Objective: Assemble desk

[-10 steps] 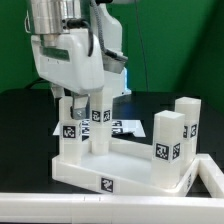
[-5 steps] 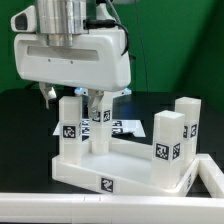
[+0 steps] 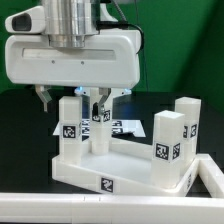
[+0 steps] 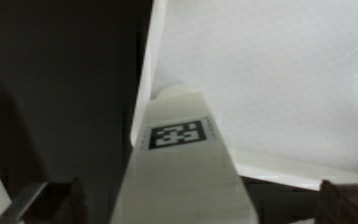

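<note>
The white desk top (image 3: 120,170) lies upside down on the black table. Four square tagged legs stand upright in it. Two are at the exterior view's left, a front one (image 3: 70,128) and a rear one (image 3: 98,128). Two are at its right (image 3: 168,140). My gripper (image 3: 70,99) hangs over the front left leg, open, one dark finger (image 3: 42,97) on each side of the leg's top. In the wrist view the tagged leg (image 4: 185,165) stands between my fingertips (image 4: 51,200) with gaps on both sides, and the gripper (image 4: 197,205) holds nothing. The desk top's inner face (image 4: 282,70) lies behind the leg.
The marker board (image 3: 127,126) lies flat on the table behind the desk. A white rail (image 3: 100,205) runs along the front edge of the exterior view. The wide gripper body (image 3: 70,60) hides the area behind the left legs.
The gripper has turned about its vertical axis and now faces the exterior camera broadside. It stays over the front left leg. The desk parts have not moved.
</note>
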Tool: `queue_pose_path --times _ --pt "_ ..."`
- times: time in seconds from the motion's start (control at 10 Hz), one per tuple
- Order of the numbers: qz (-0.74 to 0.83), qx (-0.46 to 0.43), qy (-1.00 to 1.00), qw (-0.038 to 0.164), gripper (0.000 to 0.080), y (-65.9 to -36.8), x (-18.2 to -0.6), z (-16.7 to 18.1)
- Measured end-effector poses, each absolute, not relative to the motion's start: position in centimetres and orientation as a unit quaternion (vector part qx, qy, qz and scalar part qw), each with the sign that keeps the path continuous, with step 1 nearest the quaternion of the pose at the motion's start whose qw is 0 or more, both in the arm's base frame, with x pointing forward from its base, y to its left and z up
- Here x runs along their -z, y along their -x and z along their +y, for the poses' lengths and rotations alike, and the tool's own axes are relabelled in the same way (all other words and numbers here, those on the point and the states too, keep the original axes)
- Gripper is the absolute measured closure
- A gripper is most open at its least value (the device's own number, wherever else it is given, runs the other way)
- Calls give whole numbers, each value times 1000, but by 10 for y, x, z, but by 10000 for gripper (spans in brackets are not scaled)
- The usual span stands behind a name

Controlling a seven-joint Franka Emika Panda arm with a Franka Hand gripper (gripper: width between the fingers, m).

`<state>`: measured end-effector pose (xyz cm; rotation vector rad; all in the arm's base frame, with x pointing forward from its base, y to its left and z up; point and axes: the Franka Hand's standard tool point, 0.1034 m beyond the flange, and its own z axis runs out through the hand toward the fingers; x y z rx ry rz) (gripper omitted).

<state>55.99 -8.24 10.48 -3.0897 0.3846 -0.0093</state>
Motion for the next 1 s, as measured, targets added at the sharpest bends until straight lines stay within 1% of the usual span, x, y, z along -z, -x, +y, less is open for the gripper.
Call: queue_pose_path --times 0.2,0.4,0.5,0.6,0.9,1.0 --pt "66 3 998 11 150 -560 -105 -85" --pt "68 3 998 11 422 -560 -105 -86" --pt "68 3 998 11 422 -560 -105 -86" --pt "68 4 998 11 512 -560 -105 -86" --pt "81 3 997 11 512 -560 -105 -86" --pt "131 4 991 15 512 -560 -105 -86"
